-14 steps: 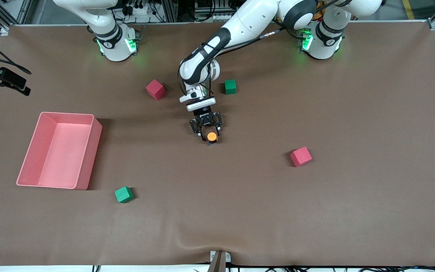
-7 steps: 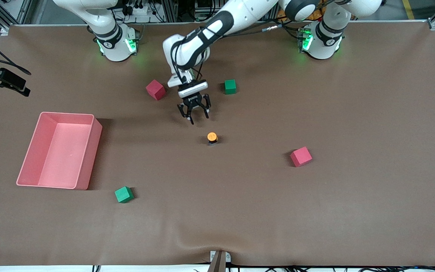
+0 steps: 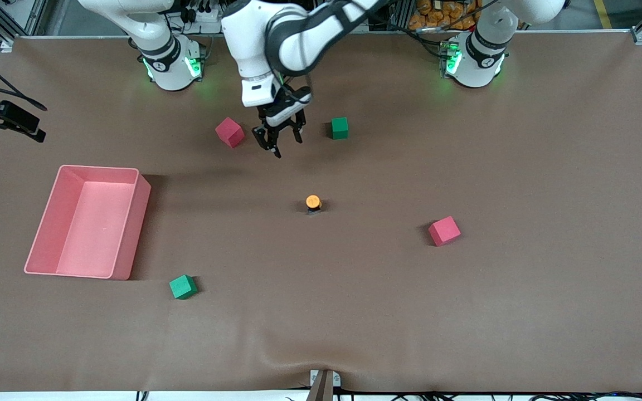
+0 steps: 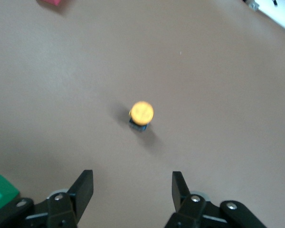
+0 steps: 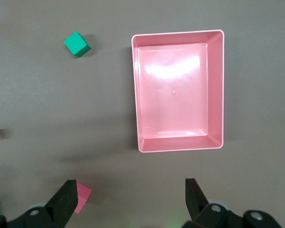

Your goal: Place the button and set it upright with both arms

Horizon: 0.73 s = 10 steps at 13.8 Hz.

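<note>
The left end effector has let go and lifted off, fingers apart, empty; the button stands upright on the desk; placement looks done; the right end effector waits, fingers apart.

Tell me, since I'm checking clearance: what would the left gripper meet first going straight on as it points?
Probably bare table; the open left gripper points down between two cubes, short of the button.

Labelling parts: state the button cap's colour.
Orange, on the button; the left wrist view shows it best.
</note>
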Motion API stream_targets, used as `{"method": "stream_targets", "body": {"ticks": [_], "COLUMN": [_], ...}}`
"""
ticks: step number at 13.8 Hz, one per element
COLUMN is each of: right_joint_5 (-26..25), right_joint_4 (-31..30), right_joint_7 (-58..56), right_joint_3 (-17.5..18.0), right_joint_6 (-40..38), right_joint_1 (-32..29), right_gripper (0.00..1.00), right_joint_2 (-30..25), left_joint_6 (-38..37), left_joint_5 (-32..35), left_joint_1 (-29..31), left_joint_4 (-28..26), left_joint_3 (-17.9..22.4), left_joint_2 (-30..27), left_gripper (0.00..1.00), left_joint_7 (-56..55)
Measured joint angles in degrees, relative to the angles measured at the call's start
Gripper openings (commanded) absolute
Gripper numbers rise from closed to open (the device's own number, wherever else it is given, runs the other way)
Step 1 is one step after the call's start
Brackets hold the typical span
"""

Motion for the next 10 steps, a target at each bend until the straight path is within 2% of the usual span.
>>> {"method": "stream_targets", "body": {"ticks": [4, 6, 10], "right_joint_5": [0.0, 0.0, 0.0], "right_joint_4": [-0.1, -0.1, -0.1], "right_joint_7": [0.0, 0.0, 0.0], "right_joint_3": [0.0, 0.0, 0.0], "right_joint_6": [0.0, 0.0, 0.0], "right_joint_1": [0.0, 0.0, 0.1], "right_gripper": [1.0, 1.0, 1.0], "right_joint_2": [0.0, 0.0, 0.0], "left_joint_6": [-5.1, -5.3, -5.9], "left_joint_5": [-9.5, -12.0, -21.5], "left_joint_1": [12.8, 20.4, 36.0], "left_joint_4": [0.0, -0.1, -0.2], "left_joint_3": [0.2, 0.3, 0.2], "left_joint_2": [-8.9, -11.2, -14.2], "left_gripper": [0.75, 0.75, 0.75], "left_joint_7": [19.3, 28.6, 52.2]}}
